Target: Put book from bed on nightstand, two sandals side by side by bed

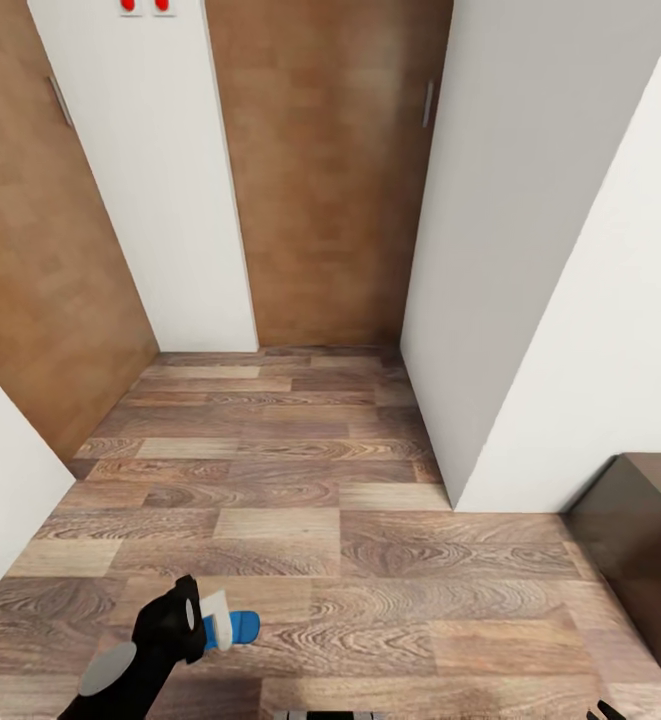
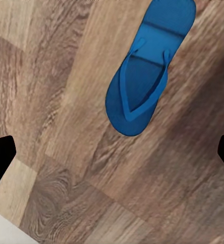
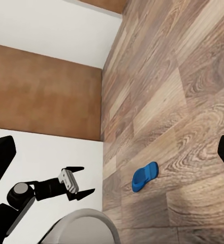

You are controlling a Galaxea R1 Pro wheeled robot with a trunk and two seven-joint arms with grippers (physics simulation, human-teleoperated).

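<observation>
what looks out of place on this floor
One blue sandal lies alone on the wood-plank floor, strap side up, with no mate beside it. It sits just ahead of the left tool, which is open above the floor and not touching it. Nothing looks spilled or damaged.

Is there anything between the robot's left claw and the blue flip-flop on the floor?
Nothing visible. The open left claw hangs above the bright blue flip-flop sandal, which lies flat and alone on the bare wood-plank floor. In the left wrist view, only floor shows between the black fingertips and the sandal.
</observation>
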